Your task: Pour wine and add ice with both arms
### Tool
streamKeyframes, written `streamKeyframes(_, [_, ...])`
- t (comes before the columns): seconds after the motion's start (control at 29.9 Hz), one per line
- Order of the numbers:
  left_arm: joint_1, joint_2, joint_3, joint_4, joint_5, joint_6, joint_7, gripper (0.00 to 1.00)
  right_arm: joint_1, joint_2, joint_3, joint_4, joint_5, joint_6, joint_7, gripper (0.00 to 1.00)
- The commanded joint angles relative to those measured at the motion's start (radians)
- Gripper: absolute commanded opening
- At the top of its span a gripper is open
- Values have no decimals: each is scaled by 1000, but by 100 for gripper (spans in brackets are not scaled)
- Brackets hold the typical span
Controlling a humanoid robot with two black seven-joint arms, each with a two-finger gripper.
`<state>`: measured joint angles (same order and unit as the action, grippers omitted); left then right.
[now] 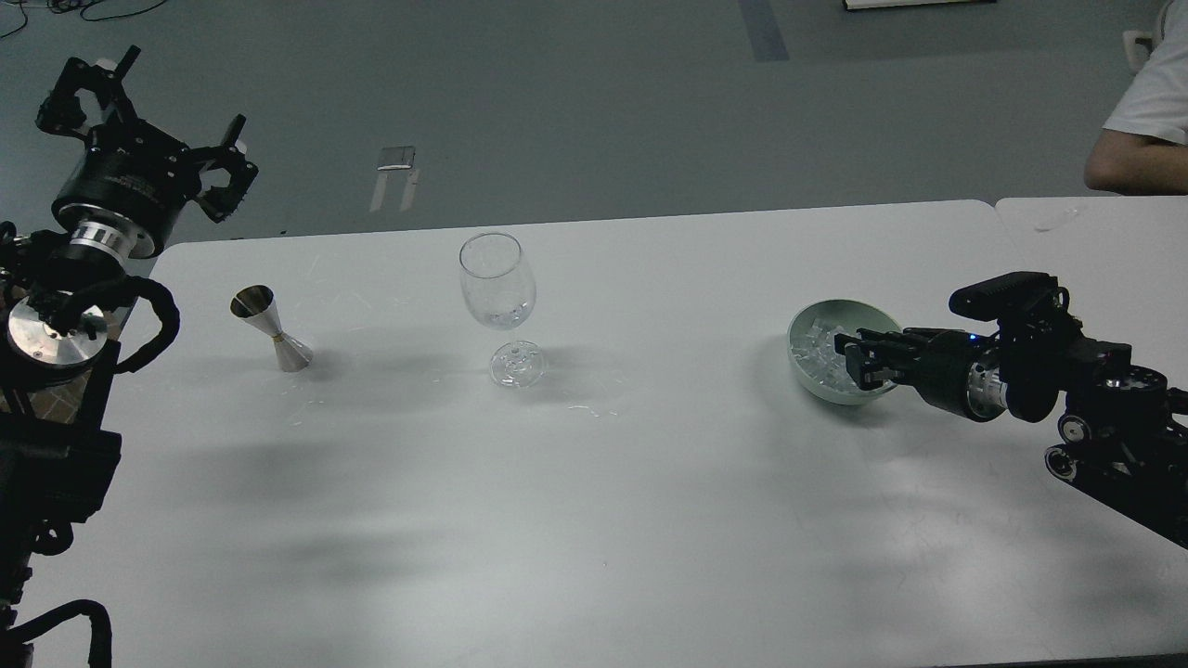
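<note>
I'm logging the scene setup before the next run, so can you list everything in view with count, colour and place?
Table: one, white, fills most of the view; a second white tabletop adjoins at far right.
Wine glass: one, clear, stemmed, upright near table centre.
Jigger: one, silver, double-ended, standing tilted on the table's left.
Bowl: one, pale green, table's right.
Ice: many cubes, clear and whitish, inside the bowl.
Person: one, white shirt, bare elbow, top right corner.
Floor marking: pale tape strips on the grey floor beyond the table.
Left gripper: black, raised off the table's left corner, jaws spread.
Right gripper: black, reaching into the bowl; jaw state unclear.
</note>
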<state>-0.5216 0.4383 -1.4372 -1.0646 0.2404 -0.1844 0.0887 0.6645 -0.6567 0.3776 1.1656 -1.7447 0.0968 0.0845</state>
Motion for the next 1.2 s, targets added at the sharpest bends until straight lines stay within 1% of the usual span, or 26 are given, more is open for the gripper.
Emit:
streamKeyframes(0.0, [0,2,-11,0,0,0,-1,98,4,-35,35,37,5,-3,3,0])
streamKeyframes(0.1, [-2,2,-11,0,0,0,-1,98,0,-86,76,95,7,-3,6,0])
streamKeyframes(0.23, [-2,4,-12,0,0,0,-1,98,-2,-123,125,166,8,-8,9,0])
streamKeyframes(0.4, [-8,7,-12,0,0,2,-1,98,3,-113,216,232,8,-6,8,0])
streamKeyframes(0.54, [-9,11,-11,2,2,2,-1,98,38,-101,277,253,8,-2,3,0])
streamKeyframes(0.6, [-11,19,-9,2,3,0,-1,98,69,-74,290,258,8,-2,1,0])
streamKeyframes(0.67, [-6,20,-8,2,2,0,-1,98,102,12,290,258,7,-2,0,0])
streamKeyframes(0.84, [-3,27,-9,6,2,-3,-1,98,162,139,288,241,4,-2,-5,0])
streamKeyframes(0.94, [-5,39,-11,9,2,-3,-1,98,198,259,284,201,-2,-2,-15,0])
streamKeyframes(0.97, [-5,39,-11,9,2,-3,-1,98,198,259,284,201,-3,-2,-16,0])
streamKeyframes(1.04, [-6,51,-11,9,2,-3,-1,98,227,345,282,151,-6,0,-20,0])
streamKeyframes(1.07, [-6,54,-11,9,2,-3,-1,98,236,367,281,134,-6,0,-19,0])
streamKeyframes(1.14, [-8,66,-11,9,0,-3,-1,98,263,461,279,54,-7,0,-19,0])
streamKeyframes(1.17, [-8,66,-11,9,0,-3,-1,98,264,462,279,54,-7,0,-19,0])
